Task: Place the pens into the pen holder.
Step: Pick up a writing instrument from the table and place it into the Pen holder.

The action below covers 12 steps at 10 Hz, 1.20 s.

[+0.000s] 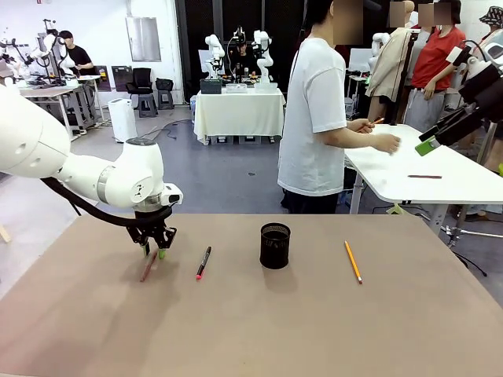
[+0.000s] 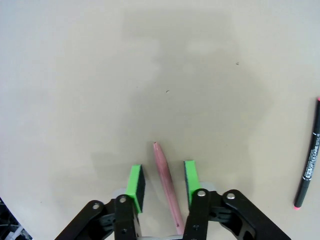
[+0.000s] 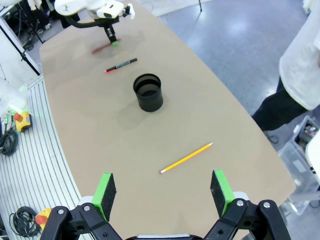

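The left claw [image 1: 161, 251] is down at the tabletop [image 1: 251, 330], on the left part of it, directly over the reddish-brown pen [image 2: 165, 175]. In the left wrist view the pen lies flat between the two green pads [image 2: 135, 187]. It runs nearly along the fingers, and its pointed end reaches out past the pad tips. The claw is half spread and does not pinch the pen. A narrow strip of tabletop shows on each side of the pen, smaller at the picture's right pad.

The black pen [image 1: 203, 262] (the one with the red tip) lies flat just to the right of this claw, apart from it. The pen holder [image 1: 275, 245] stands upright near the middle of the tabletop, to the right of the black pen. The yellow pencil [image 1: 353, 261] lies flat further right, well apart from the holder.

The right claw [image 3: 165, 192] is high above the right side of the tabletop, with its pads spread wide and nothing between them. In the right wrist view the pencil lies on the tabletop below it. Beyond the pencil stands the pen holder, and further on lie the black pen and the reddish-brown pen.
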Tool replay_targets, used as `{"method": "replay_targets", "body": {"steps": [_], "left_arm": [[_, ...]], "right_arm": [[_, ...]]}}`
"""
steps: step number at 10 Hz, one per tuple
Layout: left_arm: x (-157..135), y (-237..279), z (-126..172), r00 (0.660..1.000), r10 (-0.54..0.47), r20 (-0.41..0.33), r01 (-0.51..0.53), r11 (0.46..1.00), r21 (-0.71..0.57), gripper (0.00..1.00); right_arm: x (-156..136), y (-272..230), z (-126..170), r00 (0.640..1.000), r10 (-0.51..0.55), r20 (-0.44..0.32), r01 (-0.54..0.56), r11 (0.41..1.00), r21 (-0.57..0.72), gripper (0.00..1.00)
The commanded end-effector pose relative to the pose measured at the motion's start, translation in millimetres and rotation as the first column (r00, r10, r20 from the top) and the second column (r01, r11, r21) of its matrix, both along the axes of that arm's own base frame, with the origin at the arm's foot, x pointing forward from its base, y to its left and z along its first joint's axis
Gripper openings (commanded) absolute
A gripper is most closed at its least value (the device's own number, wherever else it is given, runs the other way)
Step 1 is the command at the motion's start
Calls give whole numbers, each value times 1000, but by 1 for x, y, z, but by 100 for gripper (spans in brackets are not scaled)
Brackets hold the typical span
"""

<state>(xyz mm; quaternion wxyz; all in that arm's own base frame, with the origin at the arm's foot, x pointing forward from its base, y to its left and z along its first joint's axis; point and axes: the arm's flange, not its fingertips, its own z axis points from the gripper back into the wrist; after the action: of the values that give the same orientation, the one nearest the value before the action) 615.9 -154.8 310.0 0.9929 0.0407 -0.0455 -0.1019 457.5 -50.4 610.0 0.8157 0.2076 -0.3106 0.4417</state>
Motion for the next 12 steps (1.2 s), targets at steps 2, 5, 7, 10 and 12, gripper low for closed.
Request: {"method": "replay_targets", "body": {"steps": [2,5,7,10,12], "left_arm": [[1,2,1,998,36,-48,-35,999,7,0],[-4,6,1,995,51,-91,-50,999,13,0],[-6,11,11,994,-28,-110,16,994,-111,0],[-17,18,61,968,-202,-147,140,927,-348,0],[-27,19,97,963,-261,-62,204,862,-463,0]], "right_arm": [[0,1,1,1000,-1,-3,1,1000,10,100],[0,1,1,1000,-1,-3,1,1000,10,100],[0,1,1,1000,-1,-3,1,1000,10,100],[0,1,1,1000,-1,-3,1,1000,10,100],[0,1,1,1000,-1,-3,1,1000,10,100]]}}
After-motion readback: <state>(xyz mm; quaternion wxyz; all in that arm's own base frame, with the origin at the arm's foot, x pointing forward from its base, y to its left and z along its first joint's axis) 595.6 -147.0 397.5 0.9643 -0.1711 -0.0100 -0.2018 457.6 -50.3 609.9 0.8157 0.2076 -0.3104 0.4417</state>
